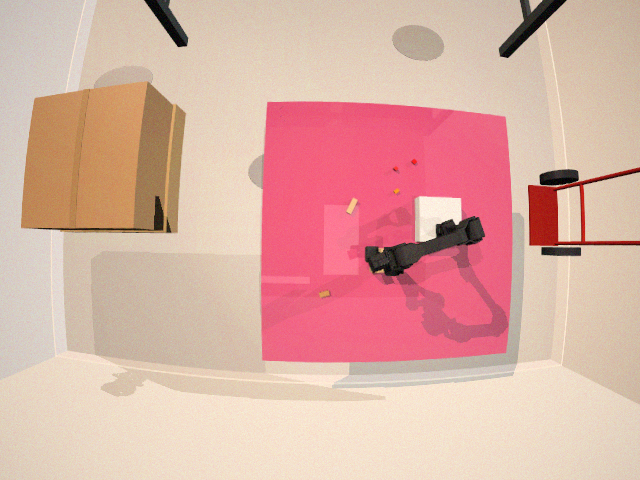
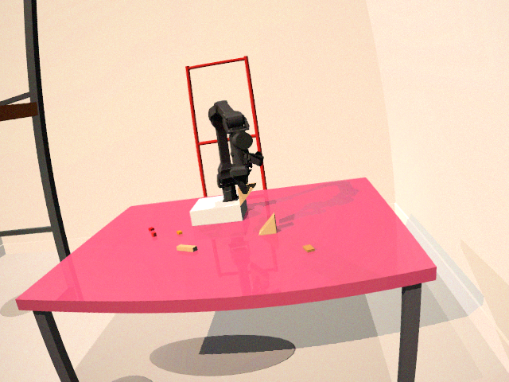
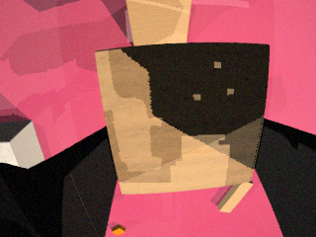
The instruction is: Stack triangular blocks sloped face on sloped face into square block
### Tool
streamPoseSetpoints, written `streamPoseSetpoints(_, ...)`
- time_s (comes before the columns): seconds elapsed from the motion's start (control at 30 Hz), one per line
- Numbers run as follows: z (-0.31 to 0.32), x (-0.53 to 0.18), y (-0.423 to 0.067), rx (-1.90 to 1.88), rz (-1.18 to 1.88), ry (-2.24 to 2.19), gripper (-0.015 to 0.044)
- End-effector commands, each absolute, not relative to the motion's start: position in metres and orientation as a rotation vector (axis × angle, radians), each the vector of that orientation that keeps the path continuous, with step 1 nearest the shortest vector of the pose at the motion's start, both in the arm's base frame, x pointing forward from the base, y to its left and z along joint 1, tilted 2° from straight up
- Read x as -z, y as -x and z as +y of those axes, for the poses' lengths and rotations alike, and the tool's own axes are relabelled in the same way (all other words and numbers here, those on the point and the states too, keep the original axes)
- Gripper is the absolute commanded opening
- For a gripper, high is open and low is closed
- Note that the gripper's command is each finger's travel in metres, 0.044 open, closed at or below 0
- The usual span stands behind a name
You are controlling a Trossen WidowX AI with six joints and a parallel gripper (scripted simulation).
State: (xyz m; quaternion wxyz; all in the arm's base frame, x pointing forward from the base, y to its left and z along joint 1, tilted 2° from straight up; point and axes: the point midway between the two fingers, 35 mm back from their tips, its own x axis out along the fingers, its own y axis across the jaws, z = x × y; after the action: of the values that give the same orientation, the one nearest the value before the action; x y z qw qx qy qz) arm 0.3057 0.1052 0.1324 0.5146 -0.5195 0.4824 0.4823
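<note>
My gripper (image 1: pixel 376 259) (image 2: pixel 242 188) (image 3: pixel 182 126) is shut on one tan triangular block (image 1: pixel 381 250) (image 2: pixel 247 191) (image 3: pixel 172 125) and holds it in the air above the pink table (image 1: pixel 310 155) (image 2: pixel 349 247). The block fills the middle of the wrist view, partly in shadow. The other tan triangular block (image 2: pixel 269 225) (image 3: pixel 158 14) rests on the table, sloped face up, below and just beyond the held one. In the overhead view it (image 1: pixel 377 270) is mostly hidden under the gripper. The two blocks are apart.
The arm's white base (image 1: pixel 438 209) (image 2: pixel 213 213) stands behind. A tan plank (image 1: pixel 352 205) (image 2: pixel 186 247), a small tan piece (image 1: pixel 324 293) (image 2: pixel 308 247), two red cubes (image 1: pixel 414 161) (image 2: pixel 152 231) and an orange cube (image 1: pixel 396 190) (image 2: pixel 179 231) lie on the table. A cardboard box (image 1: pixel 98 155) and a red hand truck (image 1: pixel 542 214) stand off the table.
</note>
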Motion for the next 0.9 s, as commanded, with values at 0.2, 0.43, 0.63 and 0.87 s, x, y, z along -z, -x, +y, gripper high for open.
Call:
streamPoseSetpoints(0.2, 0.124, -0.086, -0.309, -1.164, 1.174, 1.245, 0.0000)
streamPoseSetpoints(0.43, 0.132, -0.067, -0.311, -1.164, 1.174, 1.244, 0.0000)
streamPoseSetpoints(0.63, 0.136, -0.057, -0.311, -1.164, 1.174, 1.244, 0.0000)
streamPoseSetpoints(0.87, 0.143, -0.039, -0.310, -1.165, 1.174, 1.244, 0.0000)
